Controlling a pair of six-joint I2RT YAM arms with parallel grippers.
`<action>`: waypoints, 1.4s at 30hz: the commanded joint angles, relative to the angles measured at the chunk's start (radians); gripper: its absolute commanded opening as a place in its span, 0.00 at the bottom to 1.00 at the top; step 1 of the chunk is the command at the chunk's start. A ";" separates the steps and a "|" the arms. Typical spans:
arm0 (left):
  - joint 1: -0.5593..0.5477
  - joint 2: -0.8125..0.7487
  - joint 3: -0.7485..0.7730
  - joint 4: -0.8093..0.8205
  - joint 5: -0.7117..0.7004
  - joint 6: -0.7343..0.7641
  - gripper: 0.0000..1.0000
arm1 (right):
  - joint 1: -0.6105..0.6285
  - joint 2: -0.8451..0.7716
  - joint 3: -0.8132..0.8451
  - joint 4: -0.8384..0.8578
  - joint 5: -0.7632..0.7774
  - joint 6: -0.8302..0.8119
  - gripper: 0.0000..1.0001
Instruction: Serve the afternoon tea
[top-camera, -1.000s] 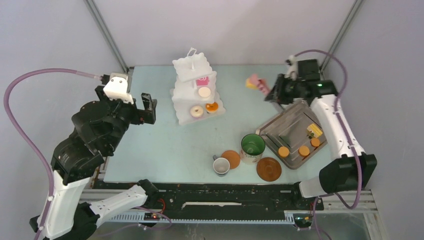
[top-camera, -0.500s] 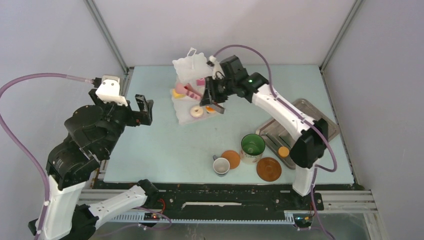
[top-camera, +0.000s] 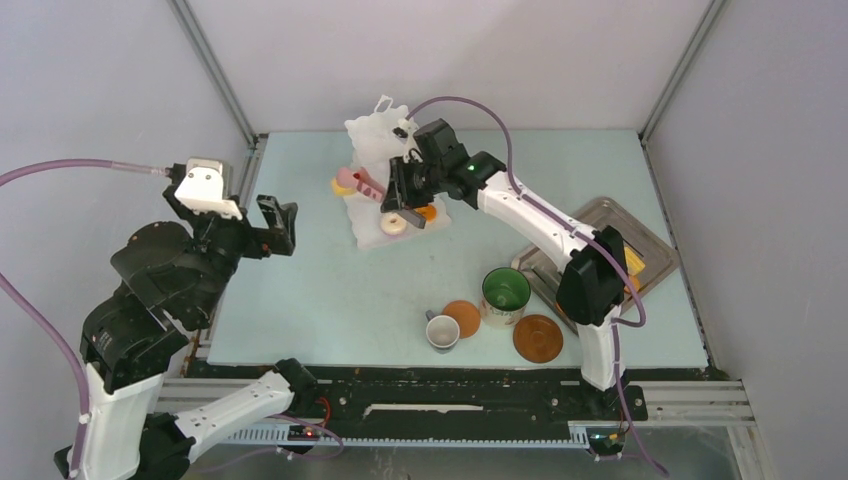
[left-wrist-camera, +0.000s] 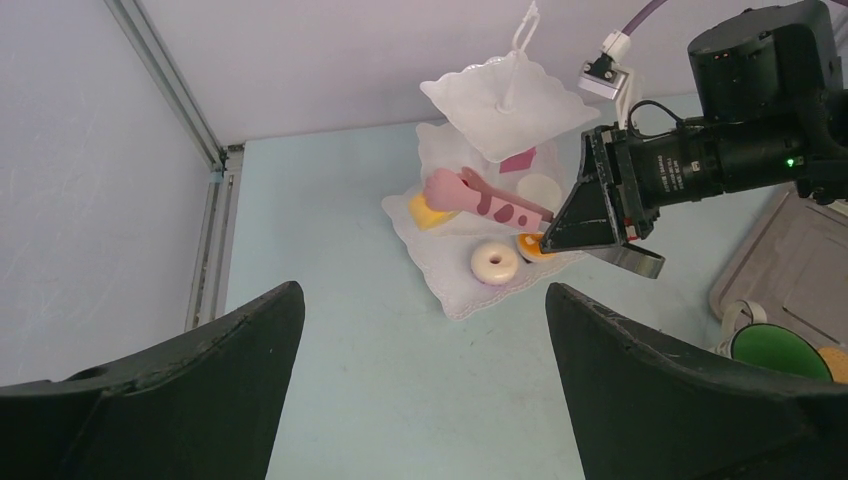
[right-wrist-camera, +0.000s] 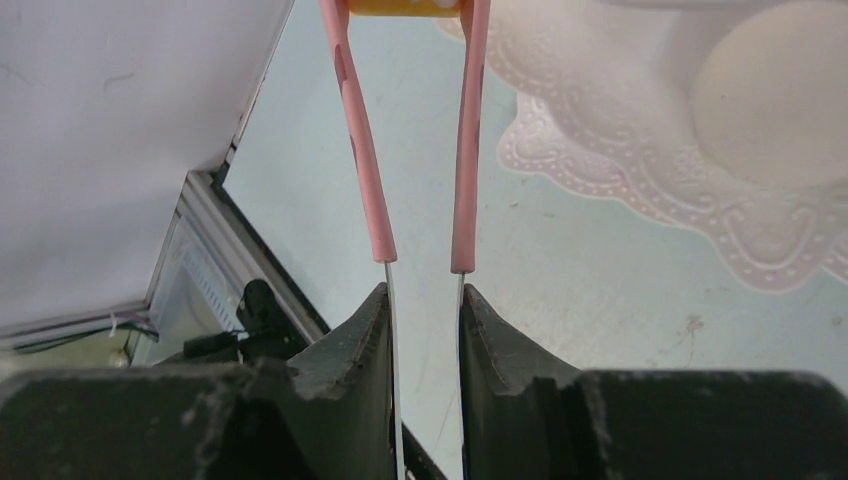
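Your right gripper (right-wrist-camera: 425, 295) is clamped on the thin metal handles of the pink tongs (right-wrist-camera: 362, 150), and the tongs' tips pinch a yellow wedge (left-wrist-camera: 424, 212) between them. That wedge is over at the left edge of the white three-tier stand (top-camera: 378, 135), level with its lower tiers; whether it touches a tier, you cannot tell from these views. On the stand's bottom tier, at the front, you have a white doughnut (top-camera: 393, 222) and an orange round (top-camera: 427, 212) side by side. One tier up sit a pale round pastry (left-wrist-camera: 540, 188) and a pink cake (left-wrist-camera: 518, 160). Your left gripper (top-camera: 280, 226) hangs to the left of the stand, well apart from it, jaws spread wide with nothing between them. Near the table's front edge the green-lined mug (top-camera: 506, 290) stands upright, the white cup (top-camera: 442, 332) to its left and the brown saucer (top-camera: 538, 338) just in front of it. The grey metal tray (top-camera: 650, 235) lies at the right, partly behind your right arm
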 joint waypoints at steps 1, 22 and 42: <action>-0.001 0.005 -0.003 -0.006 -0.002 -0.009 0.98 | 0.013 -0.023 -0.048 0.186 0.075 0.033 0.00; -0.005 0.035 0.010 -0.020 0.009 0.022 0.98 | -0.037 0.074 -0.014 0.241 0.321 0.086 0.10; -0.005 0.049 0.017 -0.012 0.037 0.016 0.98 | -0.027 0.023 -0.037 0.188 0.303 0.019 0.48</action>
